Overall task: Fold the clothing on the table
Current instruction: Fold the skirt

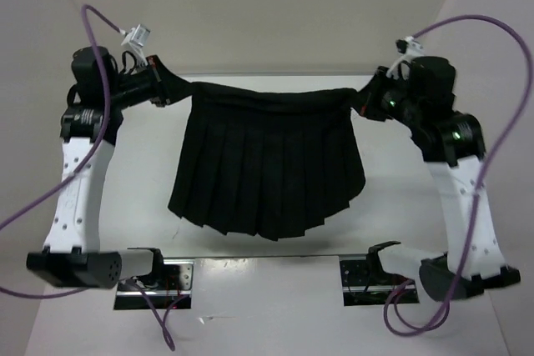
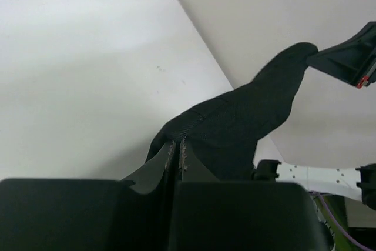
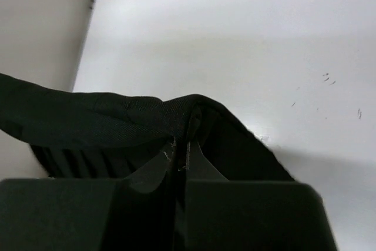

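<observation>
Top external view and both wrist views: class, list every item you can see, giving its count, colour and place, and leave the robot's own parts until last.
black pleated fabric garment: one, black, stretched between both arms at its upper corners, hanging over the table
glossy white table: one, white, beneath the garment
upright wall panels: white, bordering the table at the back and sides
purple cables: two, purple, looping beside each arm
metal base plates: two, silver, near edge
robot arms: two, white and black, left and right sides
left fingers: black, shut on the garment's left corner
right fingers: black, shut on its right corner
</observation>
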